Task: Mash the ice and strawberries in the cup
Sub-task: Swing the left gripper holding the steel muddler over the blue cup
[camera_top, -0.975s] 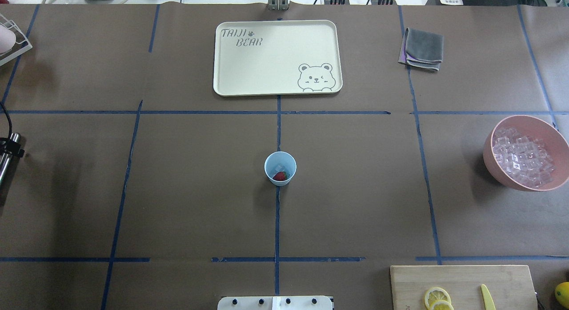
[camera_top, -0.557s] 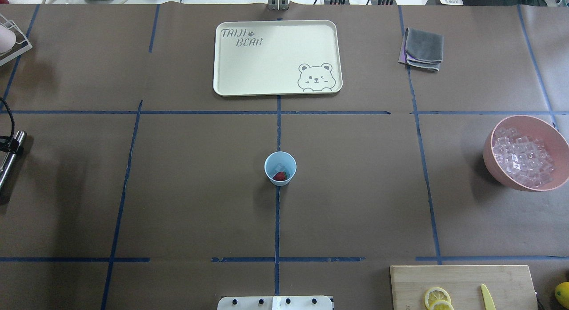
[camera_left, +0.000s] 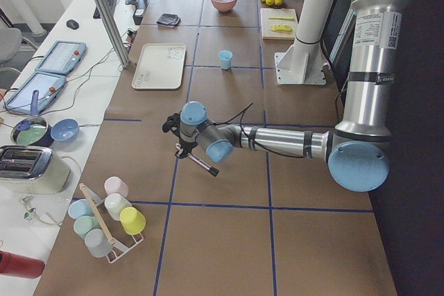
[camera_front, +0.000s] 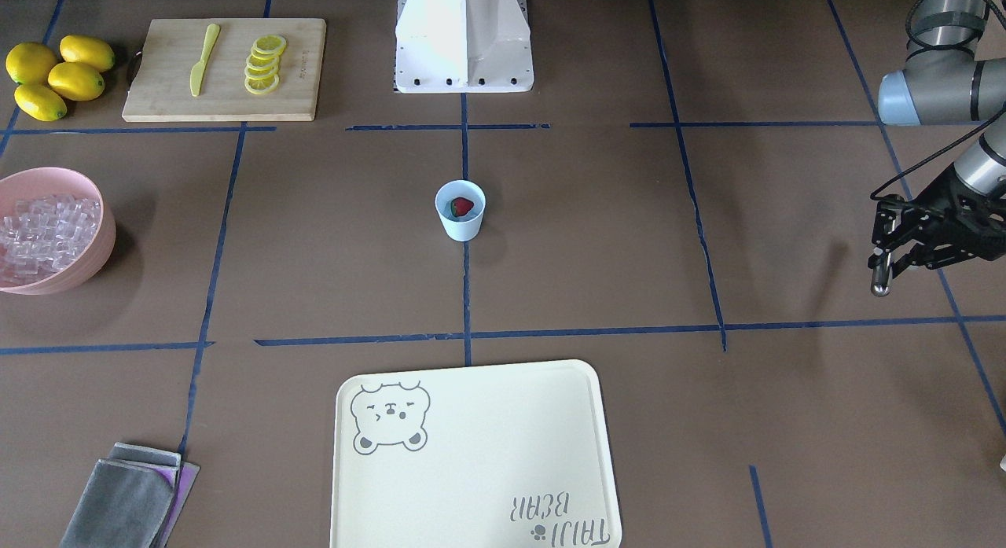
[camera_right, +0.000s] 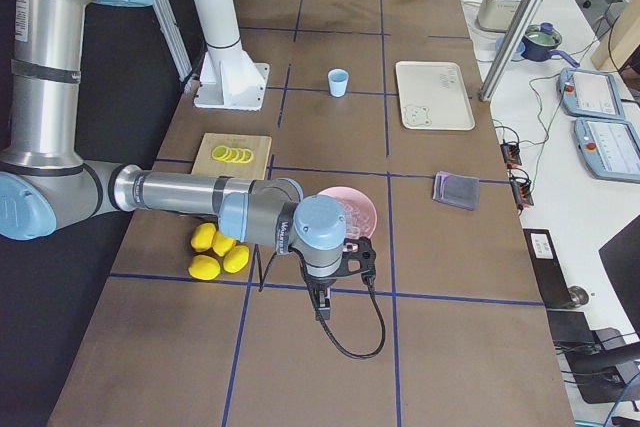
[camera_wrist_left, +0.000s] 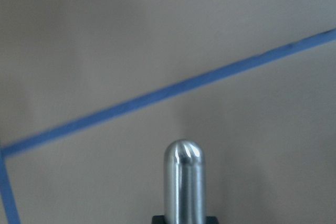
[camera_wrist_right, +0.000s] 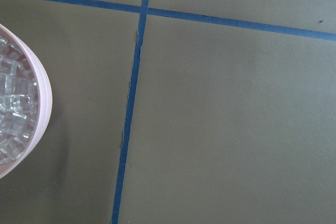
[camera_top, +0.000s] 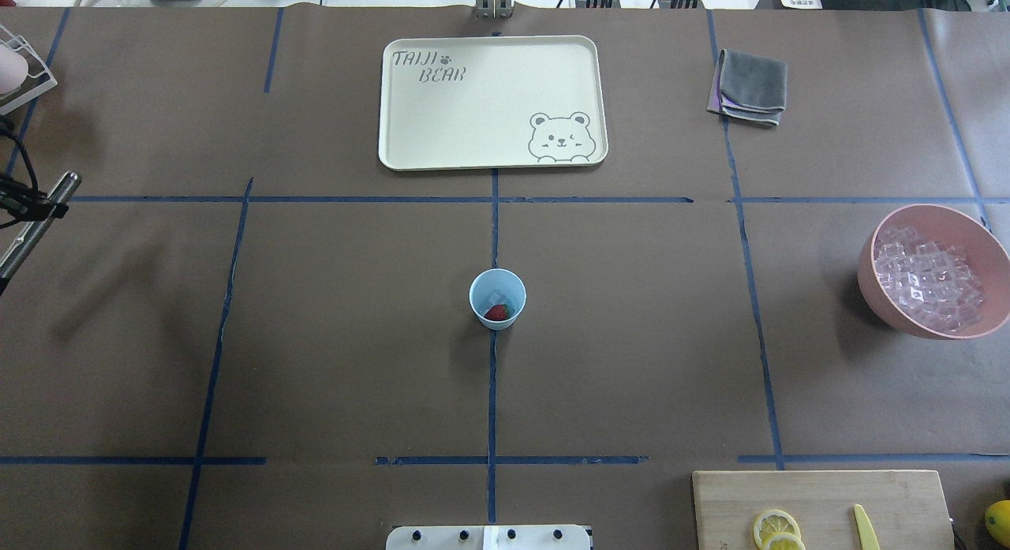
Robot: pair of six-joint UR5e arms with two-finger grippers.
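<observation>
Cup [camera_front: 460, 227]: standing upright in the middle of the worktop [camera_top: 631, 337], holding the strawberry [camera_front: 462, 207] and ice [camera_top: 495, 297].
Left tool [camera_front: 892, 251]: clenching a metal rod [camera_top: 55, 196], hovering well apart from the cup.
Right tool [camera_right: 322, 299]: hanging near the pink bowl [camera_top: 872, 293] (clenched or released, cannot tell from here).

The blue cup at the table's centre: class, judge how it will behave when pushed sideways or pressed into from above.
The cup looks like thin plastic, so probably light and easily slid. Tapered, holding only a strawberry and a little ice, it may tip under an uneven push from the metal rod.
</observation>
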